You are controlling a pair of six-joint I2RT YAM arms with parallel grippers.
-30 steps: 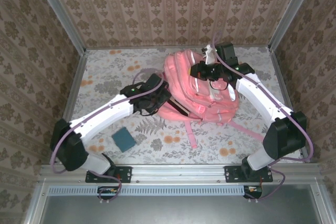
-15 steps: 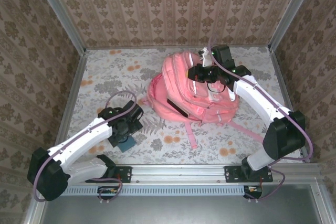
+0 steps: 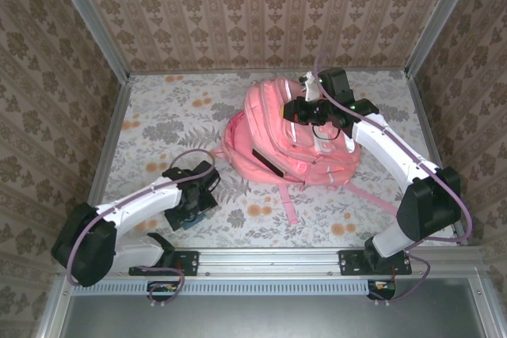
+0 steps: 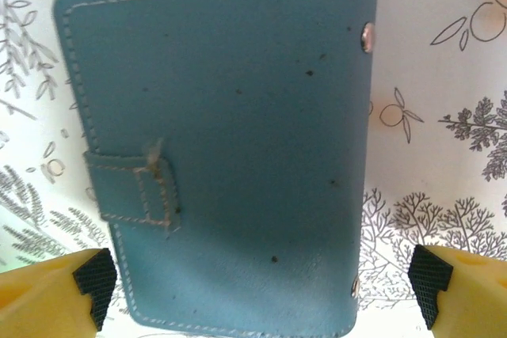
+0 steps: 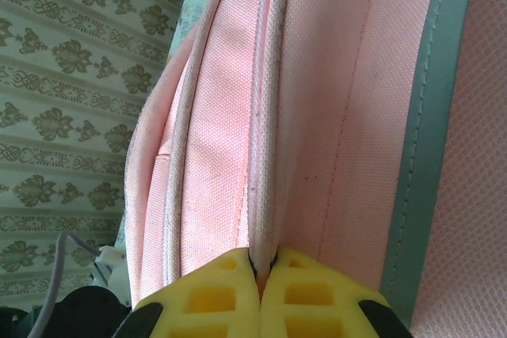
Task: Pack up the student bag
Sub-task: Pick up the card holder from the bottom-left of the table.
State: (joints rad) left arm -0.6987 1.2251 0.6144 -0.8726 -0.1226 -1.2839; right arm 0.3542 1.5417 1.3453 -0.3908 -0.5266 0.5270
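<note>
The student bag (image 3: 273, 128) is a big pink backpack lying at the middle right of the table, with a dark slit of an opening (image 3: 266, 161) on its near left side. My right gripper (image 3: 301, 110) sits on its far top, shut on a white piped seam of the student bag (image 5: 348, 77); the yellow fingers (image 5: 265, 263) pinch that edge. A teal stitched wallet (image 4: 230, 140) with a strap tab lies flat near the front left (image 3: 191, 221). Directly over it hangs my left gripper (image 4: 261, 290), open, one black-tipped finger on each side of the wallet, not touching it.
Pink shoulder straps (image 3: 288, 205) trail from the bag toward the front edge. Patterned walls with metal posts close in the table on three sides. A metal rail (image 3: 261, 259) runs along the near edge by the arm bases.
My left arm has pulled back from the bag's opening to the front left and now hovers over the teal wallet, its jaws opened wider. The right gripper has kept its hold on the bag.
</note>
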